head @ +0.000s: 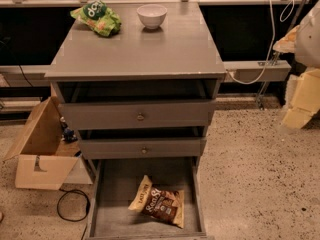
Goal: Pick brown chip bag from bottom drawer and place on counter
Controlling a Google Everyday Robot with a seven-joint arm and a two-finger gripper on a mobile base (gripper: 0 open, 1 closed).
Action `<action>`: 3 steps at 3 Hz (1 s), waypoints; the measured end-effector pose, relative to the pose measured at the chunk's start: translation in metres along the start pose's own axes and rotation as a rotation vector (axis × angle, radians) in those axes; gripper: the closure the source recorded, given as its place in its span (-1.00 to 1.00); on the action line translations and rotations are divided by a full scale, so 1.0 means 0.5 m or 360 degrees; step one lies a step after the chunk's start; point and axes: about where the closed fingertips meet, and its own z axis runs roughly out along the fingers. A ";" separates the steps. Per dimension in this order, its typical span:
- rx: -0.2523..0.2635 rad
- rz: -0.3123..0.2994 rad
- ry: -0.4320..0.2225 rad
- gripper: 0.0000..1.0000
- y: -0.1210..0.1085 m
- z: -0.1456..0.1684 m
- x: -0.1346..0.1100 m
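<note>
The brown chip bag [159, 206] lies flat on the bare grey floor of the bottom drawer [112, 204], which is pulled open towards me. The bag sits right of the drawer's middle, near its front, with its tan ends pointing upper left and lower right. The counter [150, 49] is the grey top of the cabinet above. My gripper is in view at the right edge, its pale yellow fingers open, below a pale rounded part of my arm.
A green chip bag [96, 17] and a white bowl [151, 15] stand at the back of the counter. Two knobbed drawers [140, 116] are above the bottom one. An open cardboard box [42, 151] and a black cable [70, 206] lie left; the yellow shapes at the right are my gripper's fingers.
</note>
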 end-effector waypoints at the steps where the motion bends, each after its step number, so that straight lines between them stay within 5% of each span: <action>1: 0.0006 0.0001 -0.0009 -1.00 -0.001 0.000 -0.004; 3: -0.0266 0.0234 -0.0517 -1.00 0.061 0.218 -0.242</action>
